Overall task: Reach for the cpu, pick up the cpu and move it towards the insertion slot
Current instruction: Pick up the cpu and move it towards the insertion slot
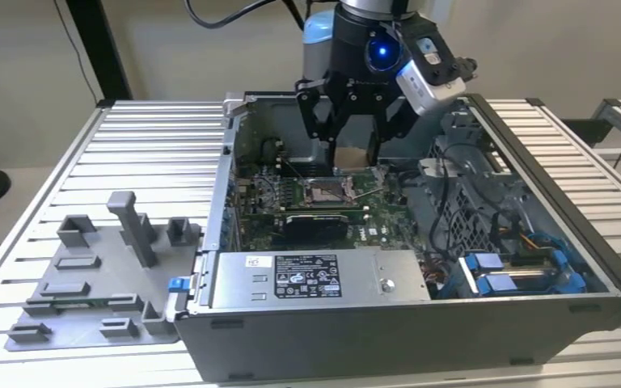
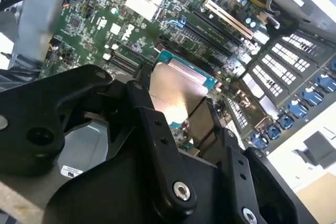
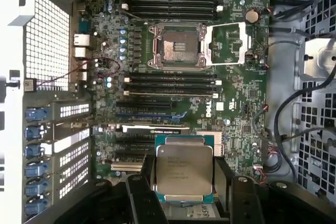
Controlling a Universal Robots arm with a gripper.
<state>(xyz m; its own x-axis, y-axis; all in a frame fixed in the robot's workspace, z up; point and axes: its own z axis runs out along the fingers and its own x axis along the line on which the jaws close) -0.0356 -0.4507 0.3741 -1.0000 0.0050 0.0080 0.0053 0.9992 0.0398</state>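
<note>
One arm is all you have here, and in the exterior view it hangs over the open computer case [image 1: 526,242] on the slatted counter [image 1: 149,145], with your tool [image 1: 352,158] down inside the case and a tan square, the cpu [image 1: 351,156], pinched between its black fingers [image 1: 316,133]. Just below it on the green motherboard [image 1: 278,212] sits the insertion slot [image 1: 323,191], its silver frame around a dark centre; the cpu is above and in front of it, not touching. Off toward the exterior view's left, the grey fixture blocks [image 1: 106,275] stand on the counter, well apart from the case. Now the second wrist view: you see the tool [image 2: 181,111] closed on the cpu [image 2: 176,90], the chip's pale metal face tilted and its teal edge showing, the motherboard [image 2: 105,19] beyond it. Over to the first wrist view: the cpu [image 3: 184,167] is held flat between the fingers [image 3: 140,192], silver lid facing the camera, and the insertion slot [image 3: 178,46] lies open further up the motherboard [image 3: 236,103], well apart from the chip, with memory slots [image 3: 170,85] between them.
</note>
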